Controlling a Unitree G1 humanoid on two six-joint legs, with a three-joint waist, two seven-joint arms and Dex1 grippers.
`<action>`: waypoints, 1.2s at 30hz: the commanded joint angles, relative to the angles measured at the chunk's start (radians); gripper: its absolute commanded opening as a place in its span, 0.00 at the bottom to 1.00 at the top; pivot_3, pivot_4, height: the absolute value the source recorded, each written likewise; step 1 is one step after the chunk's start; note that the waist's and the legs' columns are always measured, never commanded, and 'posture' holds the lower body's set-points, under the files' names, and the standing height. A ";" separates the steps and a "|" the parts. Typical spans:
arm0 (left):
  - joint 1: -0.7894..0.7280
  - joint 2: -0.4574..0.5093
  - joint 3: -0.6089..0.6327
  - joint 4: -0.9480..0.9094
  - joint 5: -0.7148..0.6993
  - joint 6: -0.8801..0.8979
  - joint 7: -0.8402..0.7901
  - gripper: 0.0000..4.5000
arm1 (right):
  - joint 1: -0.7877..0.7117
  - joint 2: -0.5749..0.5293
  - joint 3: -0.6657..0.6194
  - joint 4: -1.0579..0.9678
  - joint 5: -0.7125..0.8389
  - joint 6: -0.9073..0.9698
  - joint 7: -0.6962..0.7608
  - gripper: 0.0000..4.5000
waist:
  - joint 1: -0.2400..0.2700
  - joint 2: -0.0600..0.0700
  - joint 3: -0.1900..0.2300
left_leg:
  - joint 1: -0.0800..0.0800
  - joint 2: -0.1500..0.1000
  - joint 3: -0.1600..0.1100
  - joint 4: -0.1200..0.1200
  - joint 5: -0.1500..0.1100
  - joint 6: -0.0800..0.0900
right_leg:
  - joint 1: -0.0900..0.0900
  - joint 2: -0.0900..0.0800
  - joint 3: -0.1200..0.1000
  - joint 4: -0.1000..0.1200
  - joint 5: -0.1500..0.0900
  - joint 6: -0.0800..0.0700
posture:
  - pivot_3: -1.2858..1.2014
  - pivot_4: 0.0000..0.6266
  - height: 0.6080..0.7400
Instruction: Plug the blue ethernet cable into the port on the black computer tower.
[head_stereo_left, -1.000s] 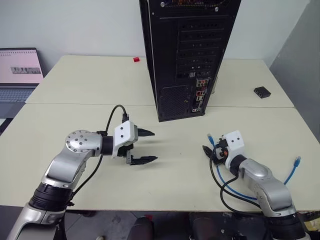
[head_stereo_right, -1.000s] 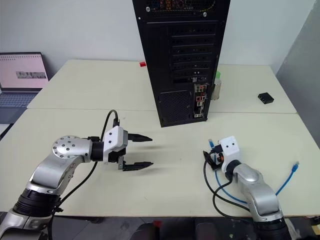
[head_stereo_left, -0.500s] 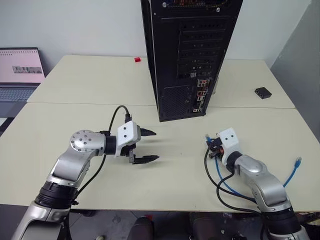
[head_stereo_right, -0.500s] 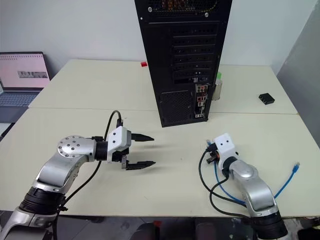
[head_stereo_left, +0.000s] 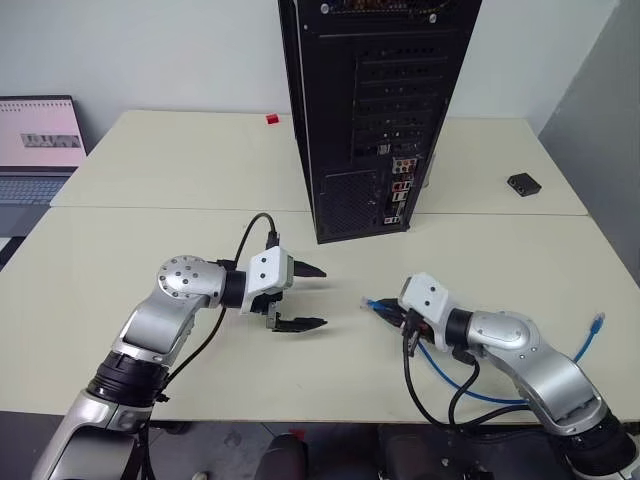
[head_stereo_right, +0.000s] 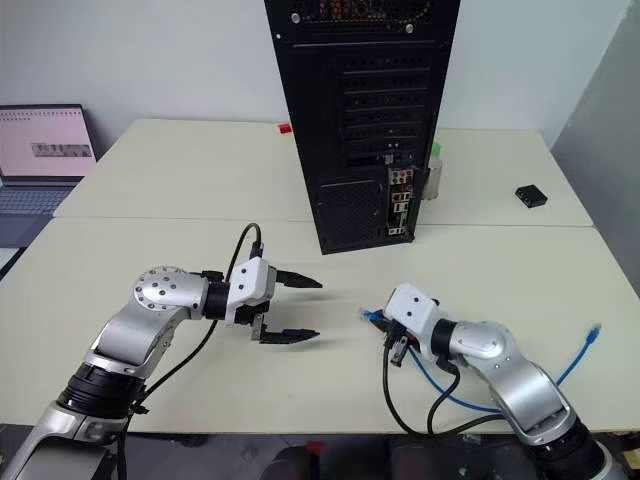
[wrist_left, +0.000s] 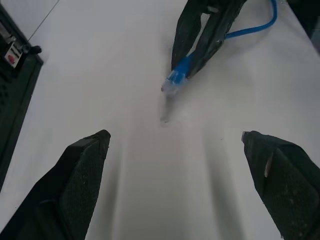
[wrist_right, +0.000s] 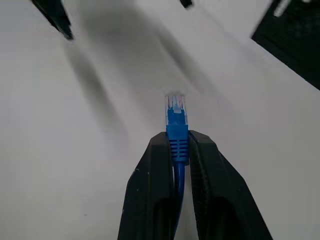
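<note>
While the plug is gripped but not yet seated, the job stands at its early stage:
Bench (head_stereo_left: 120, 260): pale surface carrying all the task's things.
Black computer tower (head_stereo_left: 375, 110): upright at the far middle, its port panel facing the robot; no cable in any socket, as far as can be seen.
Right hand (head_stereo_left: 385, 308): clenched on the blue ethernet cable just behind its plug, near and right of centre, well short of the tower.
Left hand (head_stereo_left: 310, 297): released, fingers spread wide, holding nothing, to the left of the plug and aimed toward it.
Blue ethernet cable (head_stereo_left: 480, 392): trails right along the bench, its free end (head_stereo_left: 596, 321) at the right edge.
Plug (wrist_right: 175, 104): clear tip jutting beyond the right fingers (wrist_right: 150, 190).
Left to do: carry the plug to the tower, line it up, push it home.
</note>
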 joint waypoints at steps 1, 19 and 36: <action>-0.020 -0.019 -0.021 -0.014 0.011 -0.021 -0.010 1.00 | -0.068 0.004 0.017 -0.028 0.020 0.009 0.055 0.03 | 0.000 0.000 0.000 | 0.000 0.000 0.000 0.000 0.000 0.000 | 0.000 0.000 0.000 0.000 0.000 0.000 | 0.52 0.24 1.00; -0.028 -0.070 -0.040 0.044 0.047 -0.074 -0.012 0.46 | -0.146 0.035 0.071 -0.028 0.002 0.034 0.099 0.03 | 0.000 0.000 0.000 | 0.000 0.000 -0.001 0.000 0.000 0.000 | 0.000 0.000 -0.001 0.000 0.000 0.000 | 0.52 0.24 1.00; -0.027 -0.077 -0.049 0.084 0.086 -0.147 -0.022 0.07 | -0.150 0.005 0.086 -0.039 -0.004 0.009 0.154 0.03 | 0.000 0.000 0.000 | 0.000 0.000 -0.001 0.000 0.000 0.000 | 0.000 0.000 -0.001 0.000 0.000 0.000 | 0.52 0.24 1.00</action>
